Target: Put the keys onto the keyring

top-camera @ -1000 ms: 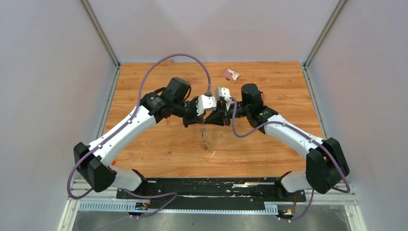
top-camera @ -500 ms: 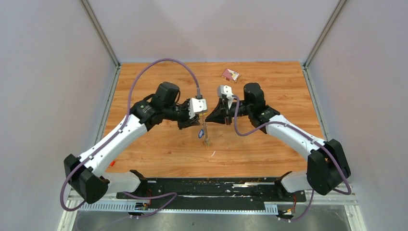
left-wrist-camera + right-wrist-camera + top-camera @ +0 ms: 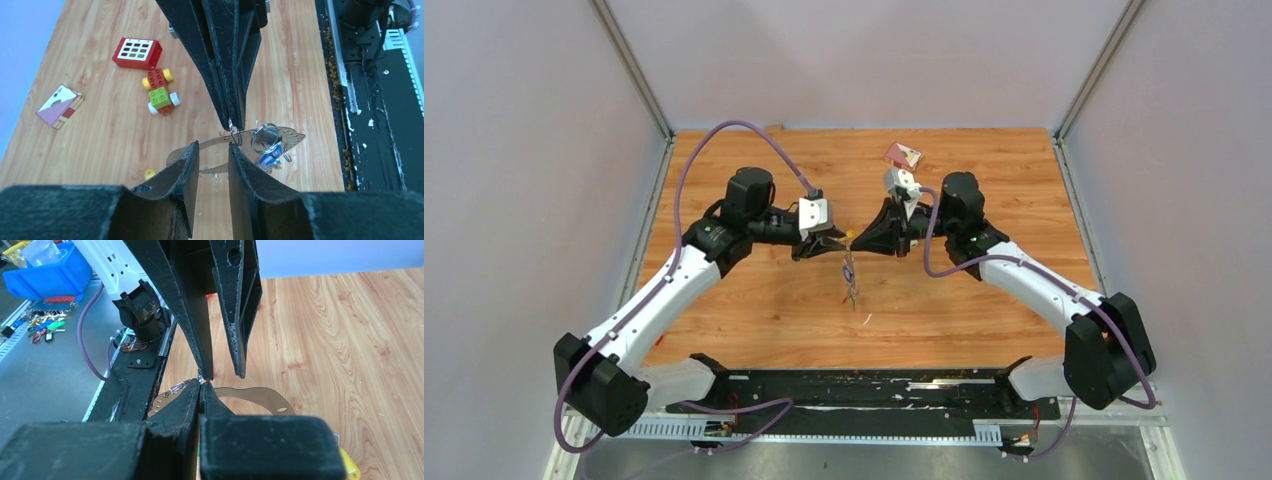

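Right gripper [image 3: 234, 125] is pinched tight on the keyring [image 3: 292, 135] by a small wire ring [image 3: 233, 136] at its upper edge. The flat grey loop hangs free above the middle of the worktop [image 3: 754, 300], about halfway between the near and far edges. Left gripper [image 3: 213, 148] faces it with fingers apart and nothing between them, its tips just beside the loop's band. A split ring [image 3: 265, 137] with a blue tag [image 3: 270, 156] dangles on the keyring near the pinch.

The keyring looks thin, light and stiff. Hung from one point, it will likely swing and twist at a touch, and bare metal may slide in the pads. The best hold for the left gripper is probably across the flat band just below the pinch, where a nudge turns it least.

Of the keys, a yellow tag [image 3: 149, 174] shows, seemingly lying on the worktop just to the far side of the fingertips. Its key is too small to make out, and a red-orange tag shows at the worktop's left front edge. Such a key should be very light, flat and slippery against wood. The plastic tag is the thicker, grippier part to take, and holding it leaves the key's hole free.
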Controlling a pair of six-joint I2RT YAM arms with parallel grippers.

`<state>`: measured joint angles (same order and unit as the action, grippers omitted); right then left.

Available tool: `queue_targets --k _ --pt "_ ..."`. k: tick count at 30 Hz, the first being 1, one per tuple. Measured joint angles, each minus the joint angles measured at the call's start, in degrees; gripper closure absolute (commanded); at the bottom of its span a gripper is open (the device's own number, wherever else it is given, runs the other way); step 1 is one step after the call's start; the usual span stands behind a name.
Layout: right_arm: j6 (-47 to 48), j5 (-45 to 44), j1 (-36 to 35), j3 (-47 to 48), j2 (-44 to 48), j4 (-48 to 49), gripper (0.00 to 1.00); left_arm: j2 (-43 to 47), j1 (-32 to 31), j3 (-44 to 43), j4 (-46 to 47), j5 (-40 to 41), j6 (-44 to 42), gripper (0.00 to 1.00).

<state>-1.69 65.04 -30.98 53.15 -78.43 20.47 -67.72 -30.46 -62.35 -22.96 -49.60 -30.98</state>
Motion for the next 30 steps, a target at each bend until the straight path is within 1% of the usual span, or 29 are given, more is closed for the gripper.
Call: queue_targets --k 5,9,17,30 --pt "-2.78 0.55 0.0 -0.85 0.0 2.4 1.0 0.02 0.2 2.14 2.54 -2.51 0.2 0.65" --pt "-3.58 0.63 0.0 -0.87 -0.02 3.26 1.0 0.2 0.2 2.73 3.56 -3.06 0.2 0.66" --pt "-3.13 0.61 0.04 -0.87 -0.02 3.32 1.0 1.79 0.2 3.13 3.56 -2.08 -1.49 0.66" --pt "-2.69 0.44 0.07 -0.85 -0.02 2.43 1.0 2.25 0.17 4.74 3.34 -3.06 -5.05 0.67"
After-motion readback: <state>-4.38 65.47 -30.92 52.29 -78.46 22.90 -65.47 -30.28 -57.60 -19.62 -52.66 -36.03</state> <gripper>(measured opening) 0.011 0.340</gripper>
